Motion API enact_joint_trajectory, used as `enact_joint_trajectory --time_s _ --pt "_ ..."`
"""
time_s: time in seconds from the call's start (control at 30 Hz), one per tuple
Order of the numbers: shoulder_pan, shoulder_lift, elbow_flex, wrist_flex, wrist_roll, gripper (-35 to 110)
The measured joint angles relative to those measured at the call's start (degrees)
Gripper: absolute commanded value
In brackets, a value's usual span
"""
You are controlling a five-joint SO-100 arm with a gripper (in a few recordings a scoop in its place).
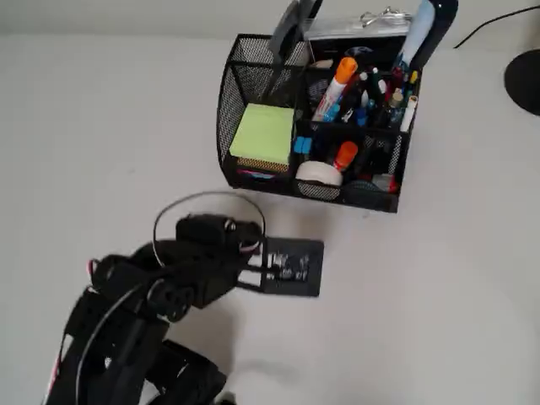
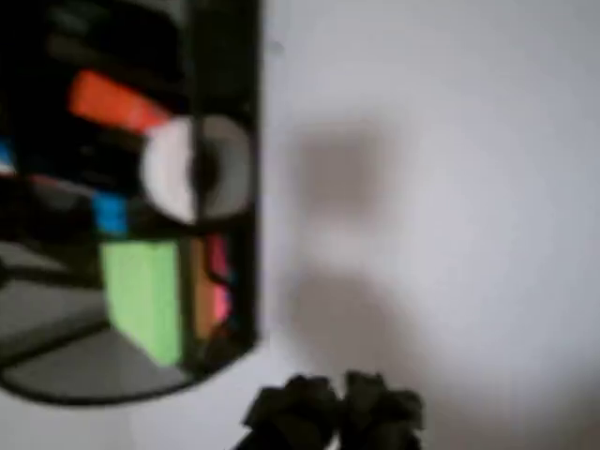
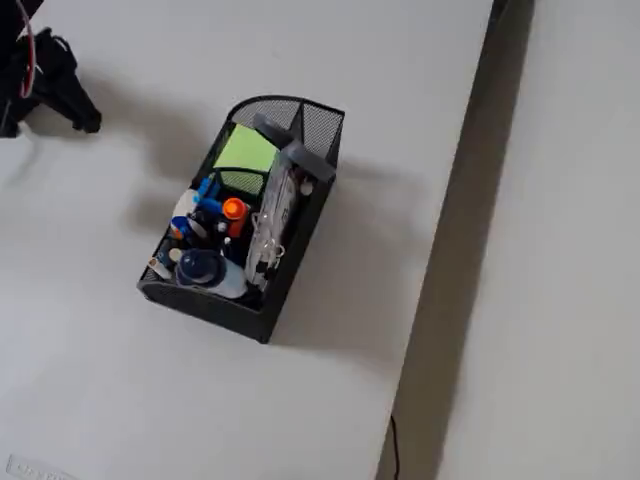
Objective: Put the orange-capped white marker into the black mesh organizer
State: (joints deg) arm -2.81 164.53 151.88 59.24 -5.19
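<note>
I see the orange-capped white marker standing tilted inside the black mesh organizer; my gripper, at its seven o'clock overhead, looks closed and empty.

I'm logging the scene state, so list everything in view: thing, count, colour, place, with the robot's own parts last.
black mesh organizer: one, black, on the table ahead of the arm.
orange-capped white marker: one, white with orange cap, standing tilted in a rear compartment of the organizer.
sticky notes: one pad, lime green, front left compartment in the overhead view.
tape roll: one, white, front compartment.
stubby orange-topped item: one, beside the tape roll.
thin pens: several, mixed colours, rear compartment.
blue-topped bottle: one, at the organizer's end in the fixed view.
table: one, white.
cable: one, black, top right of the overhead view.
gripper: one, black, over the table short of the organizer; jaws closed.
</note>
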Motion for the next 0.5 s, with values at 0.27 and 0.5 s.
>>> enact_joint_trajectory --time_s 0.27,0.5 --pt "-1.76 19.95 13.89 6.15 0.00 0" --pt "0.70 23.20 19.86 7.29 0.00 0"
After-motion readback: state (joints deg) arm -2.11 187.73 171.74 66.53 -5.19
